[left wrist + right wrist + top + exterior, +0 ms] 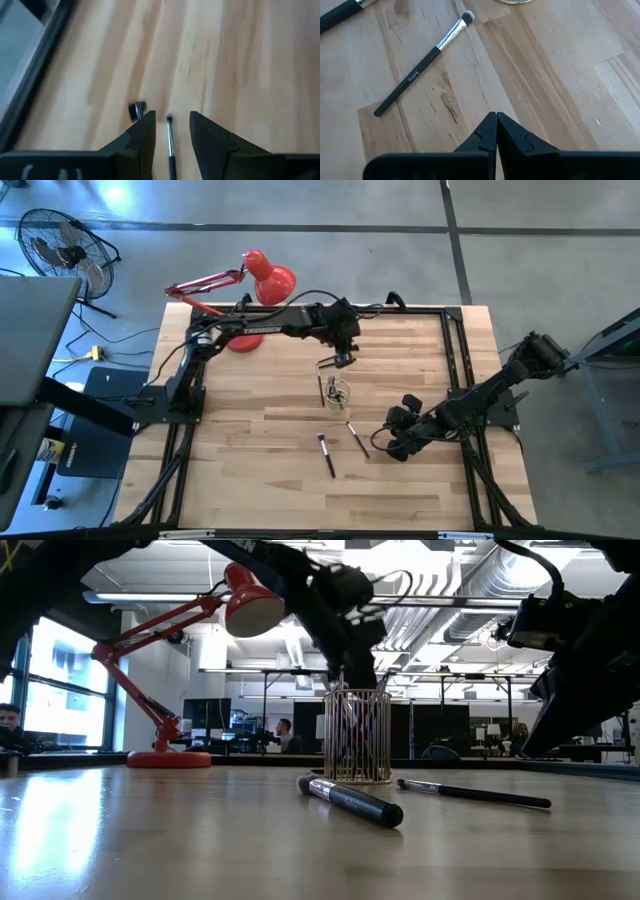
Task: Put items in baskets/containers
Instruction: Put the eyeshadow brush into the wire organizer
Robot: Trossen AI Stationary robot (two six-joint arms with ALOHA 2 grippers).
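A round see-through cup (337, 392) (357, 735) with gold upright lines stands mid-table, and thin brushes stick up out of it. My left gripper (343, 362) (172, 116) hovers open just above and behind it. A thin brush (170, 142) shows between its fingers, clear of both. Two brushes lie flat on the wood nearer the front: a thick dark one (326, 455) (350, 802) and a thin one (357, 438) (422, 62). My right gripper (392, 448) (496, 116) is shut, just right of the thin brush and holding nothing.
A red desk lamp (255, 290) (180, 690) stands at the table's far left. Black frame rails (455, 370) run along the table's edges. Bare wood lies to the front left. People sit at desks in the room behind (283, 730).
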